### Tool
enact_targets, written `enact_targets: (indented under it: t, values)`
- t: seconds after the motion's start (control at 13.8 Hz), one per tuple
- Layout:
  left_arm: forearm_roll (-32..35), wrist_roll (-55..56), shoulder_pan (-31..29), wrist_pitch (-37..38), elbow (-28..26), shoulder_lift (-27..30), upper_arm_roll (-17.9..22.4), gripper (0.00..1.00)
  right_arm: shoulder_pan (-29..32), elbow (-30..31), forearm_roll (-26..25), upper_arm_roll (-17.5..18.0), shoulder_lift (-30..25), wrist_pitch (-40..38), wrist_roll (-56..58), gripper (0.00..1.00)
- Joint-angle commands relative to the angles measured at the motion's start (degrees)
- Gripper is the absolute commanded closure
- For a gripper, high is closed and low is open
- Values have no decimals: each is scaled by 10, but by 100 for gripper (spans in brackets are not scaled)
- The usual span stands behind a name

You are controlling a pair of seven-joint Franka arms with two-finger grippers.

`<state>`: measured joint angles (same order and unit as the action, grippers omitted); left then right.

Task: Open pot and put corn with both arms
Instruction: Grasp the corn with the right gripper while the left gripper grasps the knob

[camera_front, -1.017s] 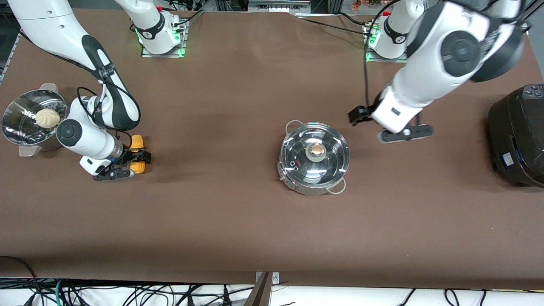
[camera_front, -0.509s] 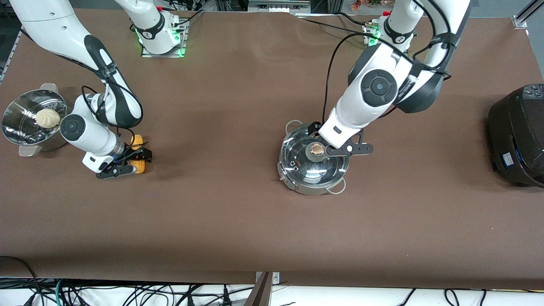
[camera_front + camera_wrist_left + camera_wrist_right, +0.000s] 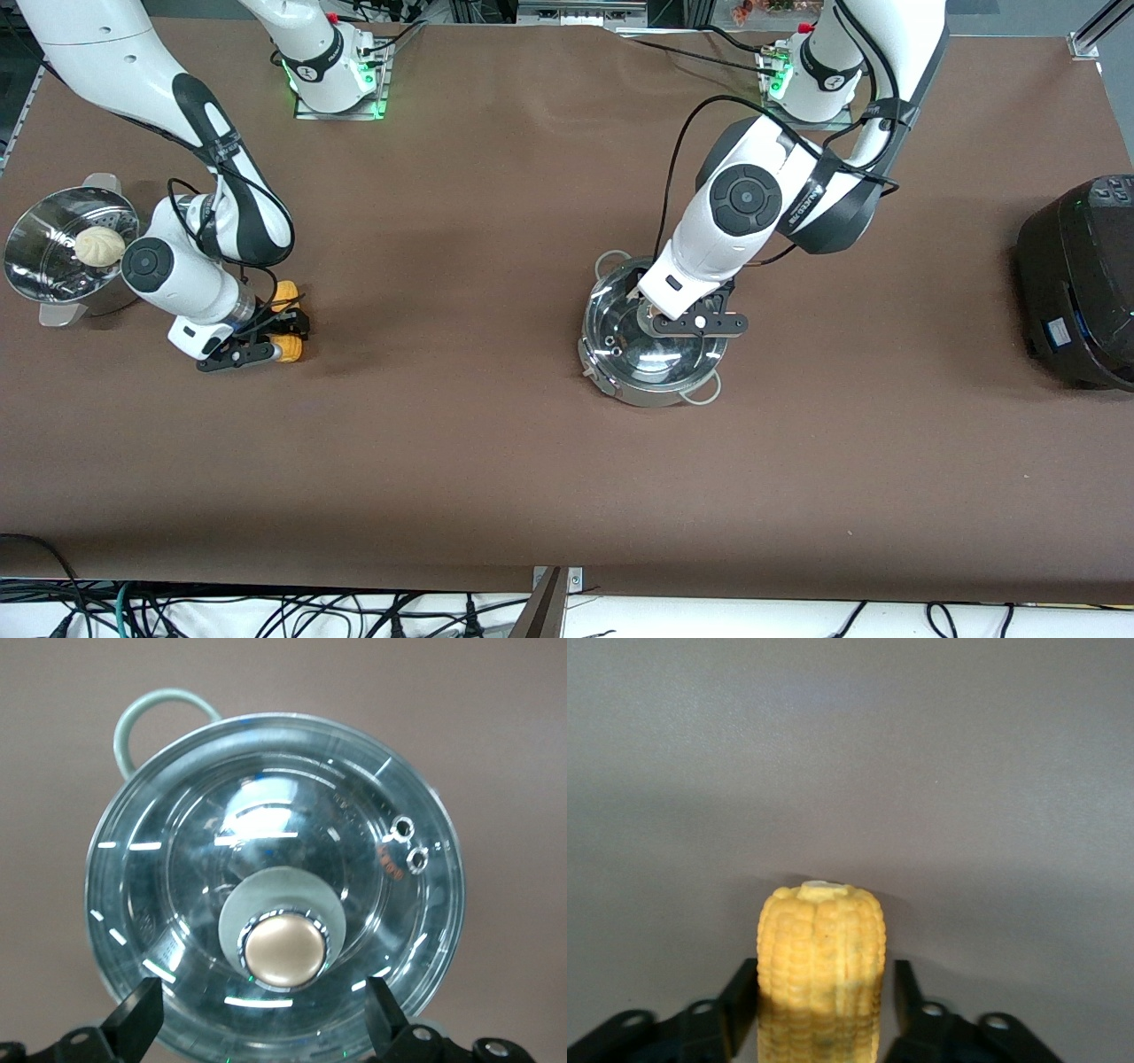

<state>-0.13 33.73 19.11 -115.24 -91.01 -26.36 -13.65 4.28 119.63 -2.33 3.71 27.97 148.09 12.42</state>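
The left tool [image 3: 698,324] has dropped wide over the lid knob [image 3: 284,950]; the right tool [image 3: 252,341] is closing on the corn [image 3: 820,970], so both grasps begin.

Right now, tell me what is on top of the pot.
A clear glass lid with a round knob closes the pot. The left gripper hangs open over the knob. Glare on the glass hides the pot's inside.

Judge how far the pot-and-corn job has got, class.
Nothing is finished: the glass lid sits on the pot. In hand: the left end effector is open around the lid's knob; the right end effector brackets the corn lying on the table. Left: lift lid, drop corn in.
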Motion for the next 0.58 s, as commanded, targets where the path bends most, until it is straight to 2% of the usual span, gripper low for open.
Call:
enact_targets:
  t: [0.0,0.22,0.51]
  values:
    - [13,5,5,-12,24,-21,1,0,6,20,-3,3,-18,4,11,100]
    - [16,6,11,-14,23,-28,1,1,6,19,-3,3,-19,4,13,100]
    - [35,9,12,-14,23,-33,1,8,6,14,-3,3,-19,4,21,100]
